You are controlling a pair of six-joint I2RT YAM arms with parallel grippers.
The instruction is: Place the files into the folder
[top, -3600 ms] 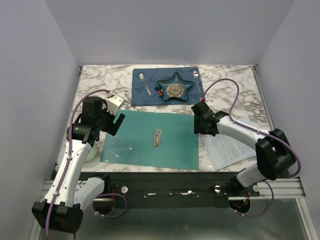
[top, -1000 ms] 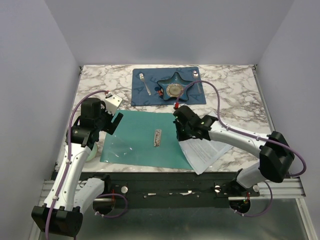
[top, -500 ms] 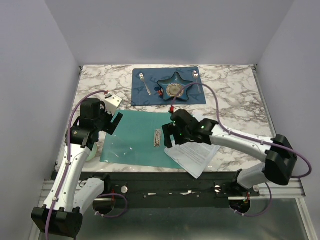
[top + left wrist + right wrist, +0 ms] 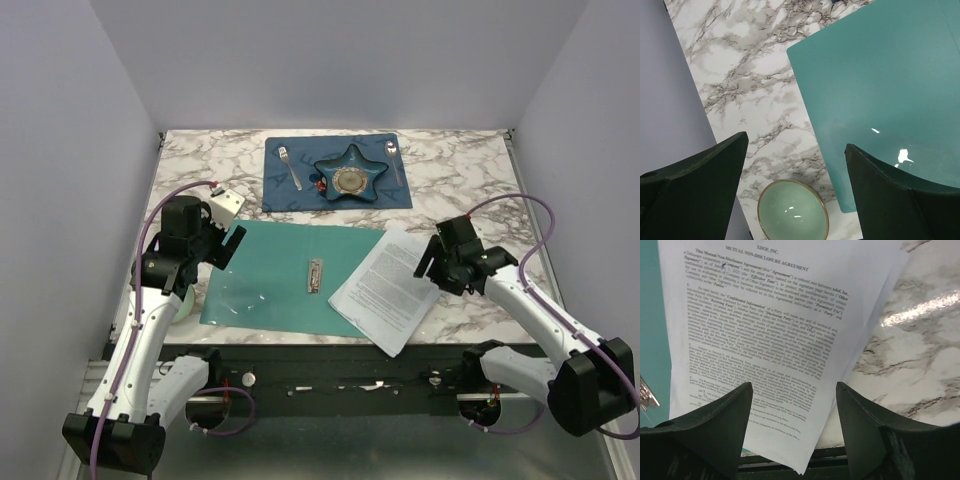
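Observation:
The teal-green folder (image 4: 300, 278) lies open and flat on the marble table, its silver clip (image 4: 316, 275) at the spine. The files (image 4: 386, 287), white printed sheets, lie skewed across the folder's right edge, partly on the folder, partly on the table, one corner past the table's front edge. They fill the right wrist view (image 4: 760, 340). My right gripper (image 4: 432, 260) is open and empty, just right of the sheets. My left gripper (image 4: 232, 245) is open and empty above the folder's far left corner (image 4: 880, 85).
A dark blue placemat (image 4: 337, 172) with a star dish (image 4: 350, 176), fork and spoon lies at the back. A pale green bowl (image 4: 792, 210) sits left of the folder under the left arm. The front table edge (image 4: 790, 460) is close.
My right gripper dragged the files leftward onto the folder's right half, then let go and drew back to the right. The left arm has stayed nearly still.

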